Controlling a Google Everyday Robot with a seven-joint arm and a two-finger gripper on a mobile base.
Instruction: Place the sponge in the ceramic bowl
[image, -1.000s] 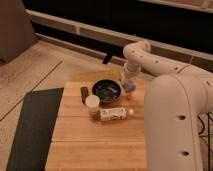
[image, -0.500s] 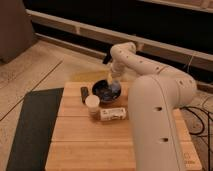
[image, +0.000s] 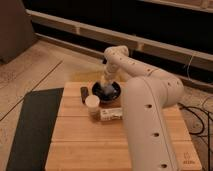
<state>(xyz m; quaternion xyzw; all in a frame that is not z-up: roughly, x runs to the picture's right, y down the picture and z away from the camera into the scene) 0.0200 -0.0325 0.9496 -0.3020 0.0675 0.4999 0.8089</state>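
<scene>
The black glossy ceramic bowl (image: 114, 95) sits at the back of the wooden table. My white arm reaches over it from the right, and my gripper (image: 105, 82) hangs just above the bowl's middle. A small blue-grey patch, the sponge (image: 102, 89), shows right under the gripper's tip, inside the bowl's outline. Whether the sponge is held or lying in the bowl cannot be told.
A small cream-lidded jar (image: 92, 103) stands in front of the bowl. A white labelled bottle (image: 112, 114) lies on its side beside the jar. A thin dark object (image: 84, 93) lies left of the bowl. A black mat (image: 31, 125) borders the table (image: 85, 145) on the left.
My gripper has swung left from the table's back right to over the bowl and has come down toward its middle.
</scene>
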